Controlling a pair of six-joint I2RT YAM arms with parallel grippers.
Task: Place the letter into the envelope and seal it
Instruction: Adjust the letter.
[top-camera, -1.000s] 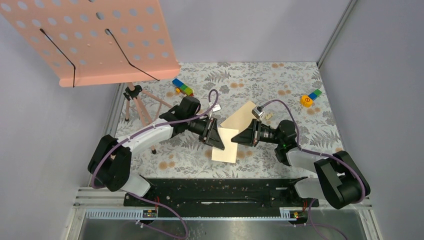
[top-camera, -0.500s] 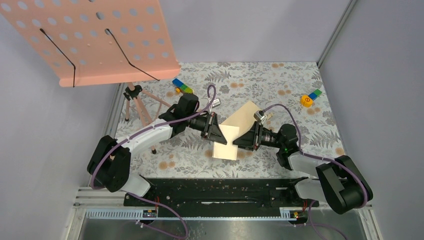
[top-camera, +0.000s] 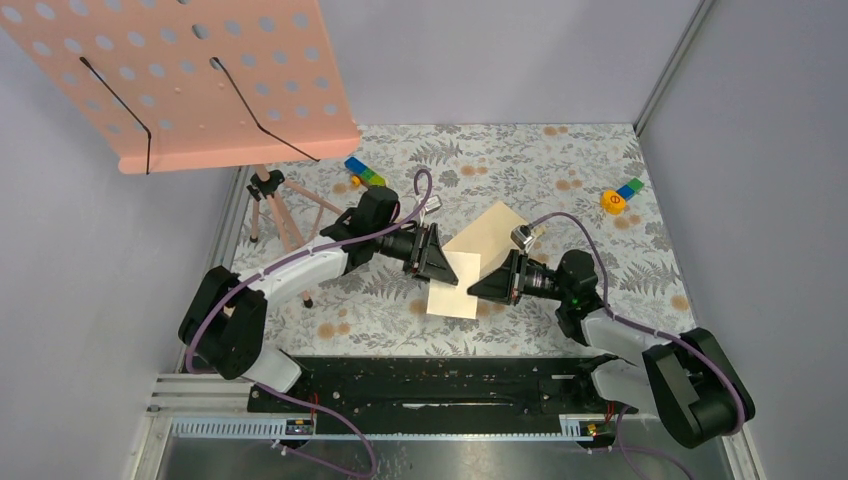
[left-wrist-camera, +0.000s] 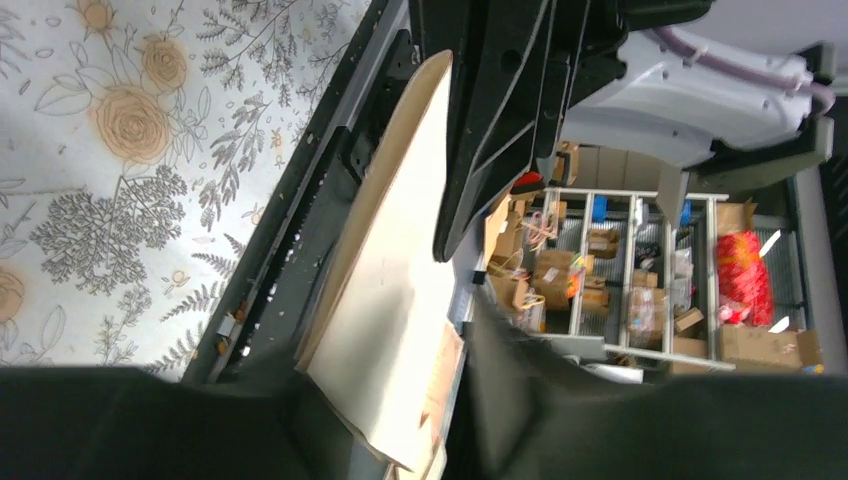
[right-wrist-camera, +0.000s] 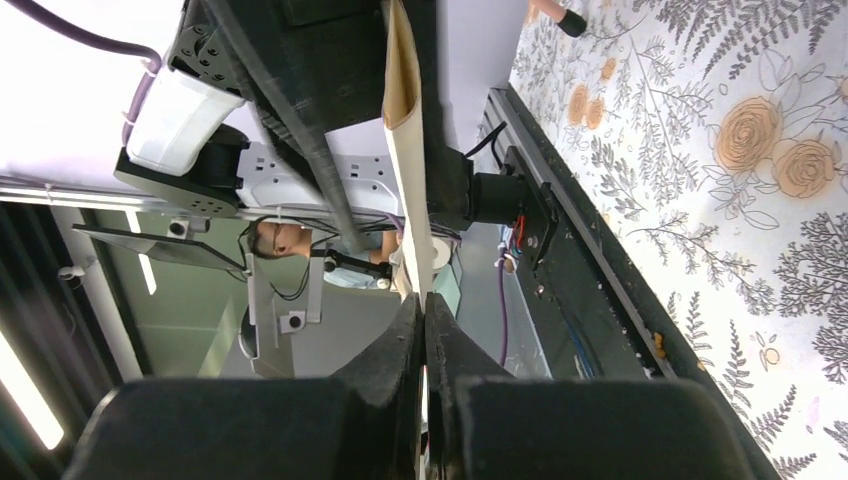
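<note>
Above the middle of the table (top-camera: 560, 170), the right gripper (top-camera: 472, 292) pinches the letter (top-camera: 455, 302) by its right edge. The left gripper (top-camera: 448, 272) stands parted around its far edge, seemingly not pressing; the envelope (top-camera: 488, 228) lies just behind.

Pale grey walls (top-camera: 520, 60) enclose a counter (top-camera: 560, 160) covered in a fern-and-flower print. A pink perforated music stand (top-camera: 200, 80) on a tripod (top-camera: 275, 205) stands at its left rear.

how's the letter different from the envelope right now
The letter is pale cream; the envelope is deeper tan. The letter is held up off the table, its edge pinched in the right gripper's fingers; the envelope lies flat on the table. Both are plain blank paper.
</note>
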